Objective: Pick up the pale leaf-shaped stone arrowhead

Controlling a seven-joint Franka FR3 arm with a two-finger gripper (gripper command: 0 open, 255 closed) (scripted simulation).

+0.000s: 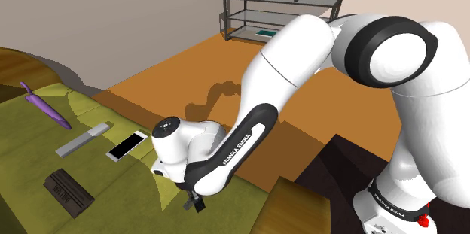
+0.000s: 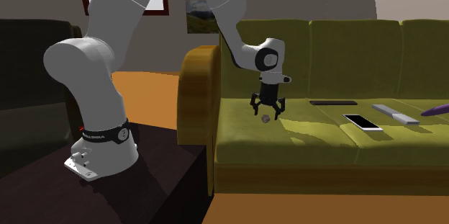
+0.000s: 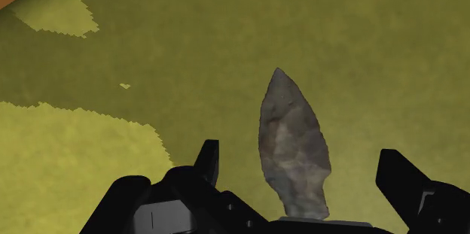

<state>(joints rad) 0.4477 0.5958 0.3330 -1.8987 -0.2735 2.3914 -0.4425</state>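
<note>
Grey stone arrowhead (image 3: 294,146), base cut off, jaws apart

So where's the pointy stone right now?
The arrowhead lies on the olive-green sofa seat between the end effector's open fingers, touching neither. In the second exterior view it is near the brown armrest, left of the phone.

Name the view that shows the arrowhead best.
The wrist view: the grey, leaf-shaped arrowhead shows with its base cut off, between the open gripper's fingers, untouched. The second exterior view gives a small grey speck under the gripper. In the shoulder view the arm stands over that spot.
</note>
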